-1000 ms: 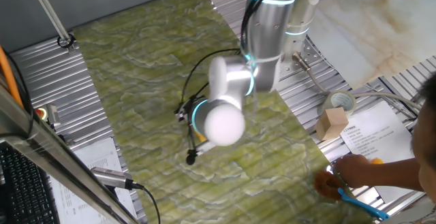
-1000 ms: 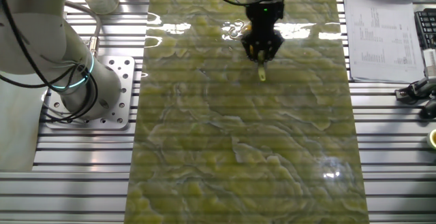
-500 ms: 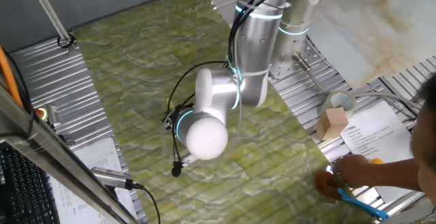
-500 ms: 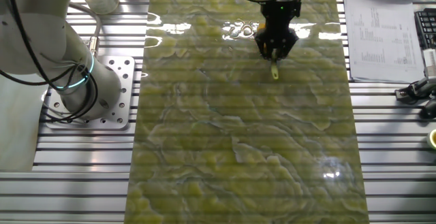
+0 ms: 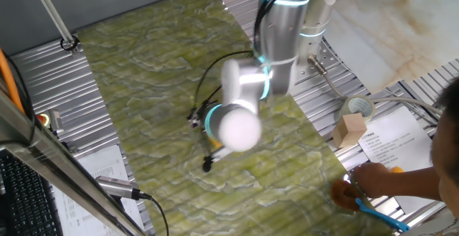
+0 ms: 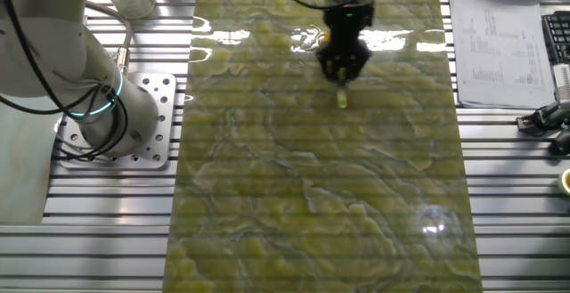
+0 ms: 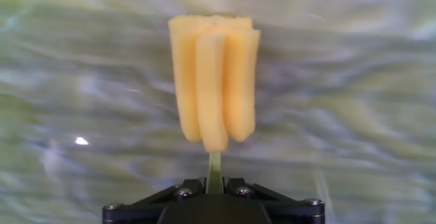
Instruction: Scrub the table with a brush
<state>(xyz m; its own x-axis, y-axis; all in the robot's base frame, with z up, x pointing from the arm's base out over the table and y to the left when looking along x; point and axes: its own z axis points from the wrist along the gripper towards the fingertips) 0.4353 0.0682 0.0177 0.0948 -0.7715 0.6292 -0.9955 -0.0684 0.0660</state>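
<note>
We see the black two-finger gripper's fingers closed on the thin stem of the small bright yellow brush, whose blocky ribbed head stands out straight ahead of them in the hand view, against the blurred green surface. Holding the stem low and the head far forward lets the head meet the surface while the fingers stay clear of it, which we judge is why the grip sits so far back. In the other fixed view the gripper points down with the brush showing as a pale yellow tip just below it, at or very near the long tabletop with its mottled olive-green and pale yellow marble-like pattern; whether the head truly presses the tabletop we cannot tell. The brush works toward the far edge of the tabletop in that view, roughly midway between its two long edges. From the one fixed view the silver arm's white rounded joint hides much of the gripper, and only dark parts and a bit of yellow show beneath it. We judge the scrubbing to be under way, with most of the near tabletop not yet covered. Off the tabletop lie a roll of tape and a small cardboard box.
</note>
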